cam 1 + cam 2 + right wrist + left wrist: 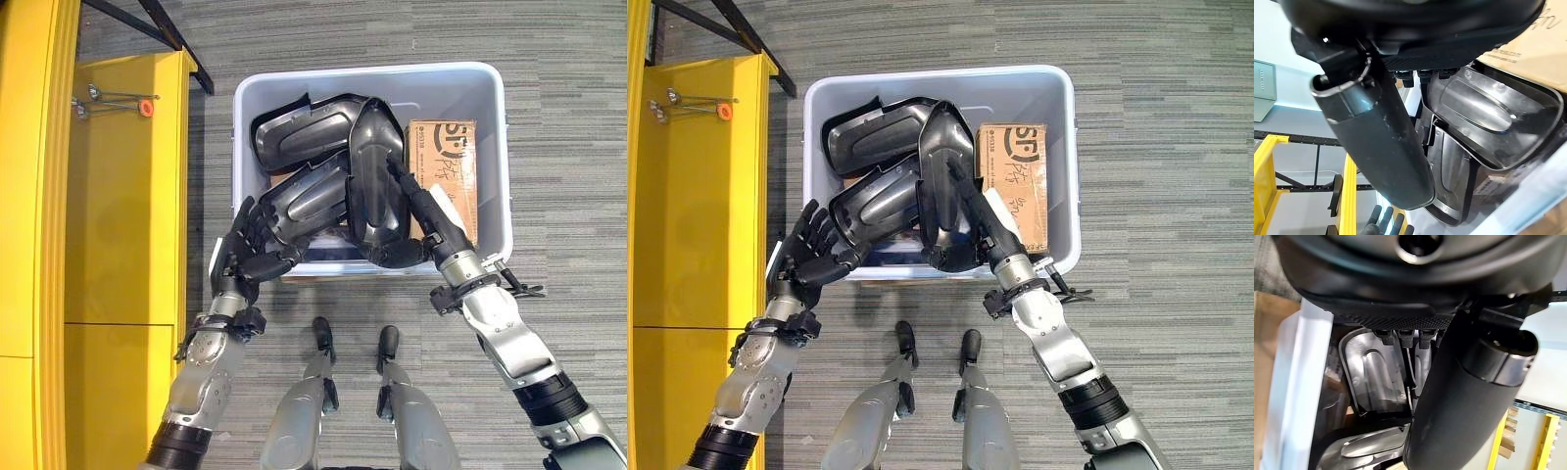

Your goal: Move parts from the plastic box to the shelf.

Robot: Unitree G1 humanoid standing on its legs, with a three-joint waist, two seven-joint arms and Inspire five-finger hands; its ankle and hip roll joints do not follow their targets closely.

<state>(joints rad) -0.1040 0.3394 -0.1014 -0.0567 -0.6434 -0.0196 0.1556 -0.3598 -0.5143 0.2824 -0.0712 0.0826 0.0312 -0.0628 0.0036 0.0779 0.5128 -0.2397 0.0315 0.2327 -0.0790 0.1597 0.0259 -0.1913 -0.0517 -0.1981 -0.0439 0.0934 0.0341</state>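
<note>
Both hands at the plastic box, black parts lying inside.

My right hand [423, 211] reaches into the plastic box [490, 147], fingers straight against the upright part [377, 186]. My left hand [250, 250], at the box's near left corner, is open at the end of the slanted part [309, 201], whose long axis runs toward the box's middle. The yellow shelf [118, 196] stands left of the box; a cardboard carton [446, 162] fills its right side.
</note>
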